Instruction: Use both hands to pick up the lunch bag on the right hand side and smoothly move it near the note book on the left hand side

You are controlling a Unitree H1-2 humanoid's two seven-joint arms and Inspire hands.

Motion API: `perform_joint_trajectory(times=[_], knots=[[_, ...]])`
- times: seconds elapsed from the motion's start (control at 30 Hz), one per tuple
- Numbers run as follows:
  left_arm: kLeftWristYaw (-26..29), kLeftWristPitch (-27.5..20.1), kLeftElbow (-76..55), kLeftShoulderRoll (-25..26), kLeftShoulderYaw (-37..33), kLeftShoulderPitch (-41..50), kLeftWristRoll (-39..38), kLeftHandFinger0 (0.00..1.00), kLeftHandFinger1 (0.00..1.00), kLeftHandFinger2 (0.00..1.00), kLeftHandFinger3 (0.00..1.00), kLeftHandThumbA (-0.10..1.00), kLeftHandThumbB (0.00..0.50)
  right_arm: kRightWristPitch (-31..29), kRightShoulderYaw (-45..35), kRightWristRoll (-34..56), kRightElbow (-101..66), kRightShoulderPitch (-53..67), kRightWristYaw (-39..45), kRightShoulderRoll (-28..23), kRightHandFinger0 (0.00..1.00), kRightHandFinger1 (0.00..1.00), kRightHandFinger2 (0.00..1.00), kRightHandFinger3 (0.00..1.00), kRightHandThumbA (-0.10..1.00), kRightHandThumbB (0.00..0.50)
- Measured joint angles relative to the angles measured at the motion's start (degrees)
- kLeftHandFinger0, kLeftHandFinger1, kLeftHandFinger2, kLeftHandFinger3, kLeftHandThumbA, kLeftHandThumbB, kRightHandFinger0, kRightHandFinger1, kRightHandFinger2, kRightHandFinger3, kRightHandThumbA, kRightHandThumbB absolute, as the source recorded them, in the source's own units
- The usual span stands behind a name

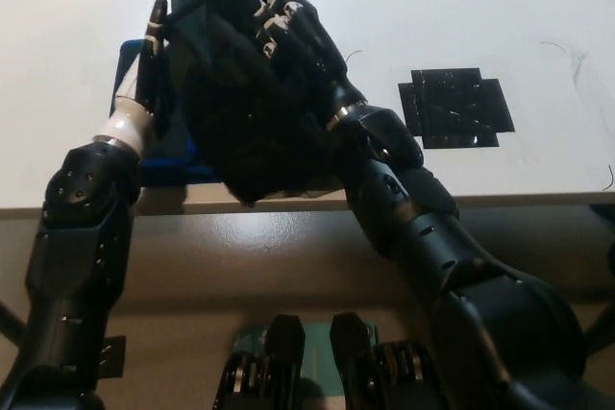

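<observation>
Black lunch bag point(255, 132), soft, sagging, clamped between left hand point(149, 55) and right hand point(288, 31).

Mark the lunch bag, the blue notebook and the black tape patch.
lunch bag point(255, 132), head view, its dark front face.
blue notebook point(165, 168), head view, blue edge showing beside the bag.
black tape patch point(456, 108), head view, its centre.

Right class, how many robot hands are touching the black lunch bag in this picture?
2. The left robot hand presses the lunch bag's left side, over the blue notebook. The right robot hand clasps its right side. The fingertips are partly hidden.
</observation>
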Motion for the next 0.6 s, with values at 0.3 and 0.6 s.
perform_joint_trajectory(times=[0.3, 0.6], knots=[[-0.2, 1.0, -0.3, 0.4, -0.3, -0.5, -0.1, 1.00, 1.00, 1.00, 1.00, 1.00, 0.425, -0.4, -0.2, -0.4, 0.5, -0.3, 0.0, 0.2, 1.00, 1.00, 1.00, 1.00, 1.00, 0.432], [-0.1, 4.5, -1.8, 0.4, -1.3, -2.7, 0.2, 1.00, 1.00, 1.00, 1.00, 1.00, 0.423, -0.4, -2.2, -0.1, 0.5, -0.3, 0.1, 0.1, 1.00, 1.00, 1.00, 1.00, 1.00, 0.429]])
